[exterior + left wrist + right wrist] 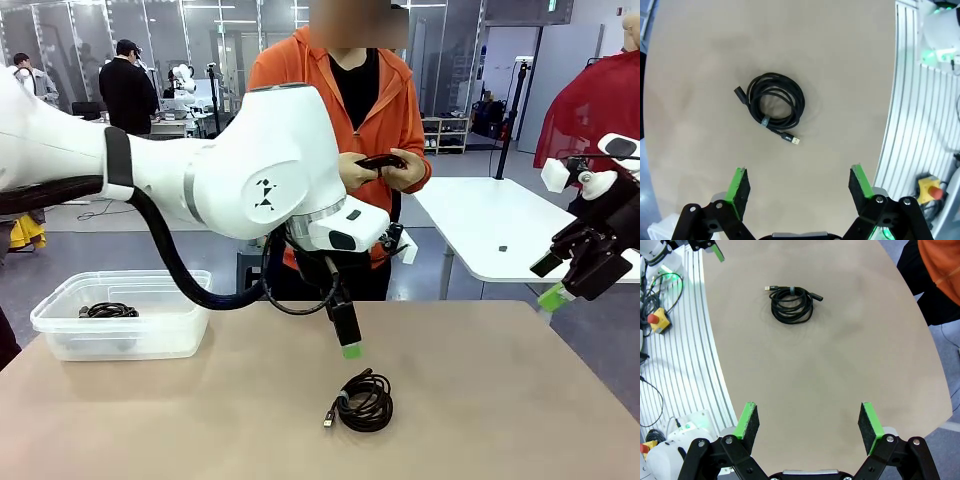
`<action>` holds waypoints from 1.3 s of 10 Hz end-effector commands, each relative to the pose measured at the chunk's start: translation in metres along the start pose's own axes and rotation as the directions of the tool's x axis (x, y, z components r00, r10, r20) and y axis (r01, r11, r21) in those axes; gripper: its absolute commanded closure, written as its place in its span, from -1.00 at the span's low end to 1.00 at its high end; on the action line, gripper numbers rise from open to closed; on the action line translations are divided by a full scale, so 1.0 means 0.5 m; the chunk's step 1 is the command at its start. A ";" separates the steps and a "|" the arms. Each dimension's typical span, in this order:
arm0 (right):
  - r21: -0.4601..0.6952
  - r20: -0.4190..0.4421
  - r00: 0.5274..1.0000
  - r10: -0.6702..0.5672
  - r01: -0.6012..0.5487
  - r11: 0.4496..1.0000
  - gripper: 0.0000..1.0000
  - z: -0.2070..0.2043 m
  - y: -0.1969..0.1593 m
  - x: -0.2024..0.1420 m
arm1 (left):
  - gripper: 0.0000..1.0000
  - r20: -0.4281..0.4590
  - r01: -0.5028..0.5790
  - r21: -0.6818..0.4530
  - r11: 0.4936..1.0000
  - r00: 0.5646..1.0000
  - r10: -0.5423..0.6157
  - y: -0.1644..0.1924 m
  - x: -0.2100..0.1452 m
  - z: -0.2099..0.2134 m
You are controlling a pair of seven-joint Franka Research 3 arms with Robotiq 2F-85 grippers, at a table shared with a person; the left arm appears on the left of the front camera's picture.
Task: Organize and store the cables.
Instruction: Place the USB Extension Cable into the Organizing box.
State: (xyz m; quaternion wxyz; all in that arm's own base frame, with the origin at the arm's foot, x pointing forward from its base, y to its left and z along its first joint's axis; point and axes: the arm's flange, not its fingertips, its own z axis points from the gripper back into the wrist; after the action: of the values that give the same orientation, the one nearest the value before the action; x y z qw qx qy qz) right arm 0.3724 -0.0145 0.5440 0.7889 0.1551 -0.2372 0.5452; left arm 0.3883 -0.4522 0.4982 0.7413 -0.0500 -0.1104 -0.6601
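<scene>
A wide tan surface [500, 400] takes up the near part of the room. Close to the robot's side of it lies a coiled black cable [366, 402], flat on the surface, by itself. One plug with a metal tip [327, 420] sticks out of the coil toward the robot.

The left jaws hang well above the cable and a little behind it, not touching it. In the left wrist view their green pads [735, 186] are spread wide apart, with the cable [777, 102] lying out in front of them.

The right jaws are off to the right, up in the air past the edge of the surface. Their green pads [747, 420] are spread wide too and pinch nothing. The cable [791, 305] is well away from them.

At the far left corner sits a clear plastic tub [60, 330]. A second cable [108, 311] lies inside it.

Behind the surface stands a person in an orange hoodie [400, 110], holding a thin black thing [380, 160] in both hands. A white table [490, 220] stands farther back on the right.
</scene>
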 end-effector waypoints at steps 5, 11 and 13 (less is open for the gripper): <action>-0.006 0.004 1.000 -0.006 0.006 1.000 -1.00 -0.001 -0.004 0.005 | -1.00 -0.035 0.039 -0.071 0.997 0.999 -0.041 0.057 0.036 -0.017; -0.006 0.004 1.000 -0.006 0.006 1.000 -1.00 -0.001 -0.004 0.005 | -1.00 -0.032 0.034 -0.046 0.998 0.999 -0.036 0.045 0.037 -0.035; -0.006 0.004 1.000 -0.006 0.006 1.000 -1.00 -0.001 -0.004 0.005 | -1.00 -0.029 0.033 -0.051 0.998 0.999 -0.035 0.049 0.042 -0.032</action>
State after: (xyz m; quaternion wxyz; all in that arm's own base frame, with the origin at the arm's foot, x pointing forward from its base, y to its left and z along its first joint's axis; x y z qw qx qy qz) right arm 0.3724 -0.0144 0.5440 0.7889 0.1551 -0.2372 0.5452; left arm 0.4164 -0.4729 0.4894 0.7303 -0.0568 -0.0837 -0.6756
